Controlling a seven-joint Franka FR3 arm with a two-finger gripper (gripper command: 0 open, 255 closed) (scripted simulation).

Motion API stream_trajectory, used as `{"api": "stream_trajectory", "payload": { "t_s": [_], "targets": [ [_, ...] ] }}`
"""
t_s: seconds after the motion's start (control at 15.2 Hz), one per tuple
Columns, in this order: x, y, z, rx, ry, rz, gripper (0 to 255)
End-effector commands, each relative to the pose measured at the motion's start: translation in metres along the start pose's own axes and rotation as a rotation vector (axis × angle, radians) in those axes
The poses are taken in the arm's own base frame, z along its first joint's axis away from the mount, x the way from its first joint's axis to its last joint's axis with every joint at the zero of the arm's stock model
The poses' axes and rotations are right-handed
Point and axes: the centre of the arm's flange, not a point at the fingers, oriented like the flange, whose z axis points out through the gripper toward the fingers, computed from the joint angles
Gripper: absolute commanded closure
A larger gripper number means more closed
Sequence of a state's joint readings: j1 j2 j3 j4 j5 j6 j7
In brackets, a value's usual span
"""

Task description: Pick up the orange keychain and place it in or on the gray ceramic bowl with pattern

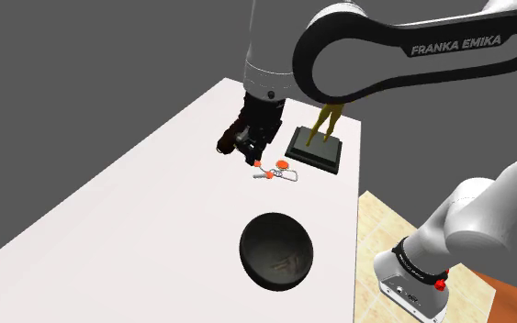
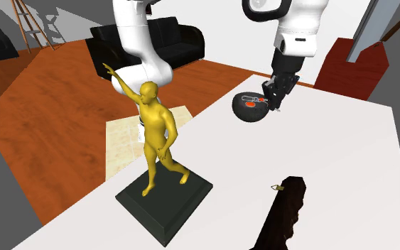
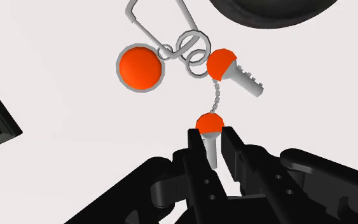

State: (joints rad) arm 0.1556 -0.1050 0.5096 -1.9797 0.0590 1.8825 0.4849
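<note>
The orange keychain (image 3: 139, 67) is an orange disc, a grey clip, rings and two grey keys with orange heads. My gripper (image 3: 212, 143) is open around the shaft of the nearer key, and the rest trails out ahead of the fingers over the white table. In the shoulder view the keychain (image 1: 278, 171) lies just right of the gripper (image 1: 254, 158), with the dark bowl (image 1: 276, 250) nearer the camera. The second exterior view puts the gripper (image 2: 275, 103) and keychain (image 2: 251, 99) in front of the bowl (image 2: 244, 115). The bowl's rim (image 3: 266, 9) lies beyond the keychain.
A golden figure (image 1: 325, 124) on a dark square base (image 1: 316, 151) stands just right of the gripper in the shoulder view; the figure (image 2: 157, 135) is near the table edge. A dark brown object (image 2: 283, 213) lies beside it. The white table (image 1: 137, 220) ends near the statue.
</note>
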Motion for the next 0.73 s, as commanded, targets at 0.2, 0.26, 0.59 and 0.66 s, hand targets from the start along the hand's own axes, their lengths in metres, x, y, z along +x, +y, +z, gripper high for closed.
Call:
{"api": "stream_trajectory", "payload": {
  "t_s": [0.2,0.26,0.59,0.66],
  "targets": [
    [-0.053,-0.036,-0.004,0.0,-0.001,0.001,255],
    [-0.064,-0.043,-0.004,0.0,-0.001,0.001,255],
    [-0.118,-0.081,-0.006,0.0,-0.001,0.001,255],
    [-0.121,-0.082,-0.006,0.0,-0.001,0.001,255]
  ]
}}
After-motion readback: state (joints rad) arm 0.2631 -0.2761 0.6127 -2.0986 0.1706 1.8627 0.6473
